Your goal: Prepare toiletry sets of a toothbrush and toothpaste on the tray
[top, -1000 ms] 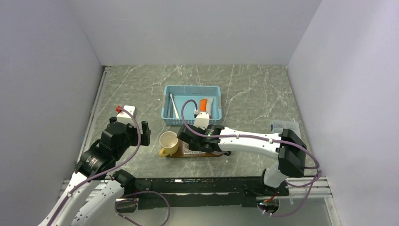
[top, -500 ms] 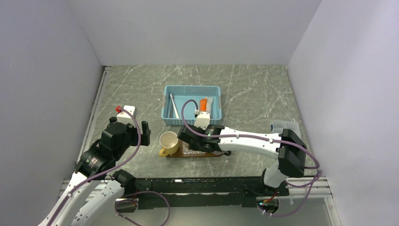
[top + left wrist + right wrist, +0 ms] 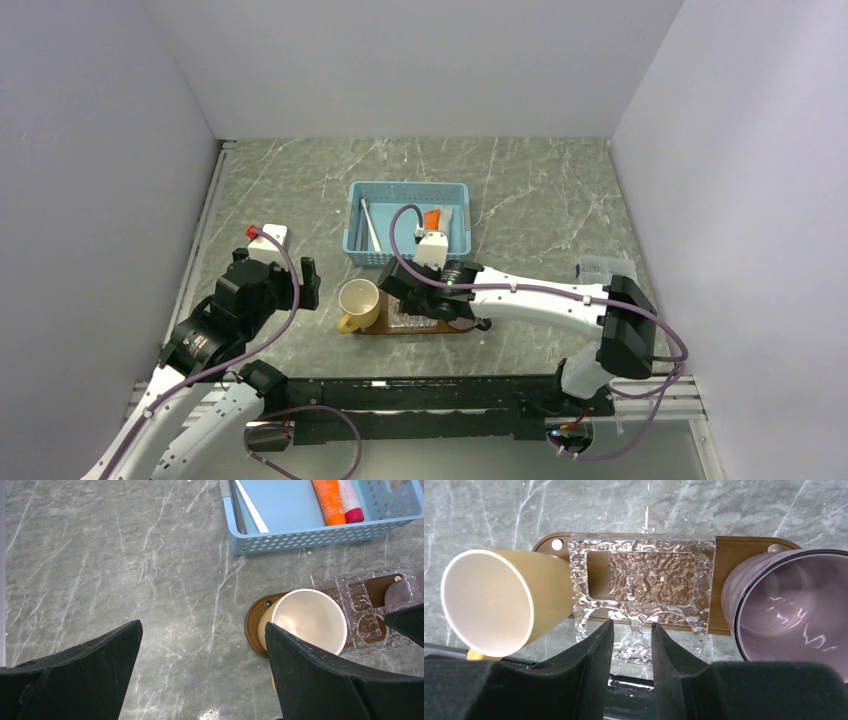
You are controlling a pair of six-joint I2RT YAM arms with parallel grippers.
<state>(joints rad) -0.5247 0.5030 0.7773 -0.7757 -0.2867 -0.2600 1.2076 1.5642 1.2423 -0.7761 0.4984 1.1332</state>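
Right now, the right gripper (image 3: 631, 628) hangs low over the near rim of the clear dish (image 3: 649, 575). Its fingers are a little apart with nothing between them. The pads do not pinch the glass.

The dish lies across the middle of the tray (image 3: 730, 555), with a yellow cup (image 3: 489, 600) at its left end and a purple cup (image 3: 789, 610) at its right.

The left gripper (image 3: 202, 630) is spread wide above the bare table (image 3: 125, 555), left of the yellow cup and holding nothing.

The toothbrush (image 3: 252, 511) lies in the left part of the blue basket (image 3: 310, 535) behind the tray. The toothpaste (image 3: 328, 502) lies in the right part, beside a white tube with a red cap (image 3: 350, 500).
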